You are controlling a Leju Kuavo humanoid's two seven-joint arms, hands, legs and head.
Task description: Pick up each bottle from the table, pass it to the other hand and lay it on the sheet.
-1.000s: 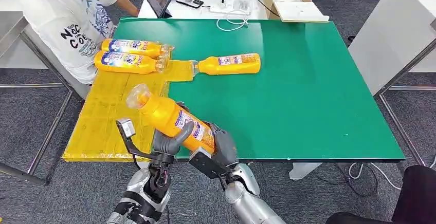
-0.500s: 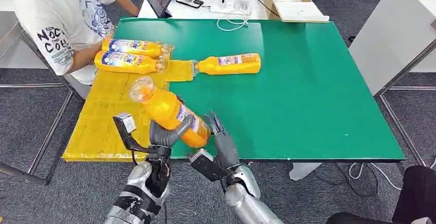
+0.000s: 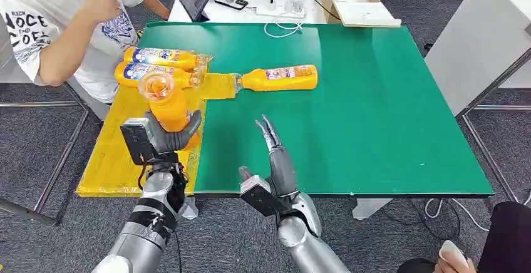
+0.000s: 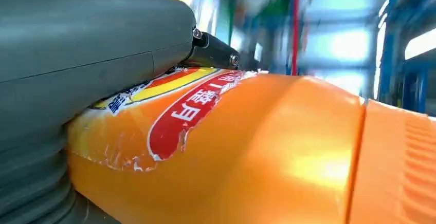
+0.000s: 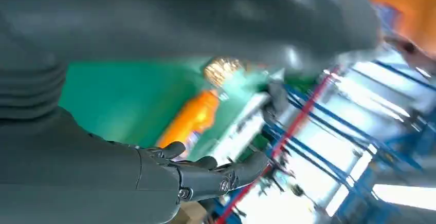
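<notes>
A: What have the hands got?

B: My left hand (image 3: 164, 140) grips an orange bottle (image 3: 168, 105) round its body, cap end tipped up toward the head camera. It's over the yellow sheet (image 3: 125, 154), not touching it. My right hand (image 3: 273, 160) is released, fingers straight and apart, holding nothing, on the far side of that bottle from the sheet, above the green surface (image 3: 376, 110).

A: So the pass is done?

B: I judge so: the bottle sits in the left hand alone. Laying it down is what's left for this one.

A: And the rest?

B: Two bottles (image 3: 156, 65) lie side by side at the sheet's far end, near a seated person (image 3: 56, 29). One more bottle (image 3: 278, 77) lies on the surface just beside the sheet, its neck at the sheet's edge. I'd count that one as not yet handled.
</notes>
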